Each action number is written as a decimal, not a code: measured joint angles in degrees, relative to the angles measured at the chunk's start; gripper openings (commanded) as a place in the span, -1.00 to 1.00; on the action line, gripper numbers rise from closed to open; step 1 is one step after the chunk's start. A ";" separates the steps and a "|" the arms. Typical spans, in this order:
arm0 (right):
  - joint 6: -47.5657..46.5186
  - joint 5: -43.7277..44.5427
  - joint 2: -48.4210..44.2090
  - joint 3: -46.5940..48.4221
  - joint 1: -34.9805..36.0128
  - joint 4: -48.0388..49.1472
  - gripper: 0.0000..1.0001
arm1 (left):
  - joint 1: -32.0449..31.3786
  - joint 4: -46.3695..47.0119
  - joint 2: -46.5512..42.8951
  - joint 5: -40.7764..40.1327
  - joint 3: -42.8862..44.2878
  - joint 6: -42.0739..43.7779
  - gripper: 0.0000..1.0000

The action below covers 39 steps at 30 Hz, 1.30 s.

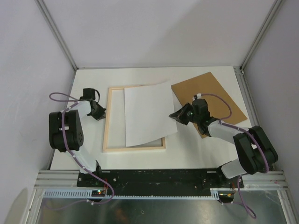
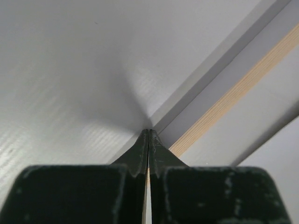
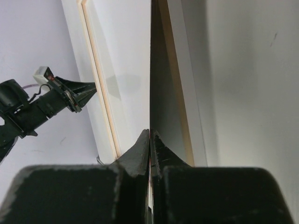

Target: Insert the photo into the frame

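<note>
The frame (image 1: 111,122) lies on the table with its pale wood back up. The photo (image 1: 147,114) rests askew across it, white back up, its right corner hanging past the frame's right rail. My right gripper (image 1: 175,115) is shut on the photo's right edge. In the right wrist view the sheet (image 3: 150,84) runs edge-on out from between the fingertips, its underside dark. My left gripper (image 1: 102,112) is shut on nothing. Its tips (image 2: 148,134) sit low on the table against the outside of the frame's left rail (image 2: 233,93).
A plain brown backing board (image 1: 219,100) lies at the back right, partly under the right arm. Enclosure walls and metal posts close in the table on three sides. The left gripper (image 3: 70,95) shows beyond the frame's far rail (image 3: 100,107) in the right wrist view.
</note>
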 measured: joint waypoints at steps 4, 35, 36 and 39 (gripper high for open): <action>-0.81 -1.42 2.45 0.00 0.39 1.11 -1.00 | -2.14 -0.09 0.00 0.46 0.00 -0.11 -0.99; -0.68 9.46 5.86 0.22 10.93 3.30 -1.00 | -8.04 -0.68 0.00 4.57 -0.33 -1.53 -0.99; -0.68 9.70 5.86 0.22 11.04 3.30 -1.00 | -8.04 -0.68 0.00 4.57 -0.33 -1.53 -0.99; -0.92 10.43 5.86 0.26 11.19 3.15 -0.63 | -8.04 -0.68 0.00 4.57 -0.35 -1.53 -1.00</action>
